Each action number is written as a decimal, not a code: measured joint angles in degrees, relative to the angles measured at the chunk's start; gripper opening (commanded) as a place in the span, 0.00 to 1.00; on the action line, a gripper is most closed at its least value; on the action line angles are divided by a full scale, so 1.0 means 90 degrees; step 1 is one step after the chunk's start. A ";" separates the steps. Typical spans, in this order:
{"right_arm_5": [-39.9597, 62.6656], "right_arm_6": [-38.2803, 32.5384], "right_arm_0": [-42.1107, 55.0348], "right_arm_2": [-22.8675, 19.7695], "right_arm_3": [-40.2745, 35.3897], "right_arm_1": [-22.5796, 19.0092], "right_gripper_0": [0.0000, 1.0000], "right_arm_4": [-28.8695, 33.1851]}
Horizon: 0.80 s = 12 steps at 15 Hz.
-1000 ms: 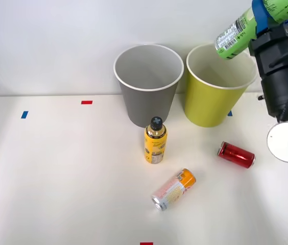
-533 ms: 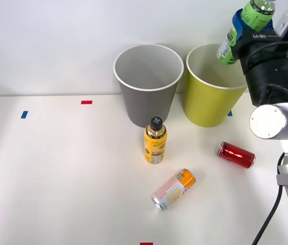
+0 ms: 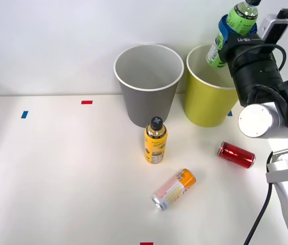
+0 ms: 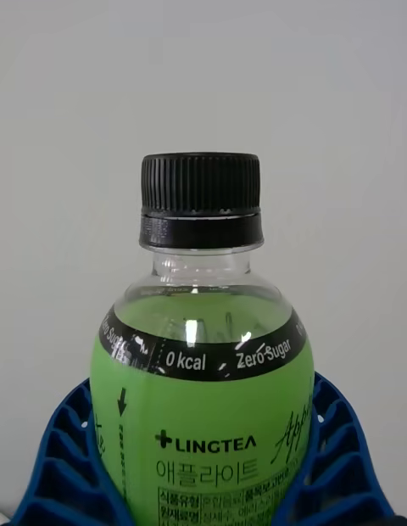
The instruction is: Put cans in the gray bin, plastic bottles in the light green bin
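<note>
Upper right of the front frame: right gripper [image 3: 234,26] is clamped on the green-labelled bottle [image 3: 231,31], blue ribbed fingers [image 4: 335,458] hugging both sides of its body, dark cap [image 4: 200,199] clear of them. Bottle is tilted, lower end over the mouth of the light green bin [image 3: 210,97]. Gray bin [image 3: 148,84] stands just left of it, top centre. Yellow-labelled bottle [image 3: 155,141] upright at frame centre, in front of the gray bin. Red can [image 3: 236,154] lies on its side at right, below the green bin. Orange-and-cream can [image 3: 174,189] lies on its side lower centre, on the white table [image 3: 57,178]
</note>
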 measured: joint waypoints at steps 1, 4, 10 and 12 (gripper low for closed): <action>0.0000 -0.0024 -0.0004 -0.0008 0.0000 0.0013 0.72 -0.0028; 0.0000 -0.0096 -0.0031 -0.0053 -0.0001 0.0042 0.90 -0.0093; -0.0042 -0.0156 -0.0054 -0.0112 -0.0001 0.0088 0.91 -0.0150; -0.0071 -0.0158 -0.0050 -0.0124 -0.0001 0.0099 0.90 -0.0154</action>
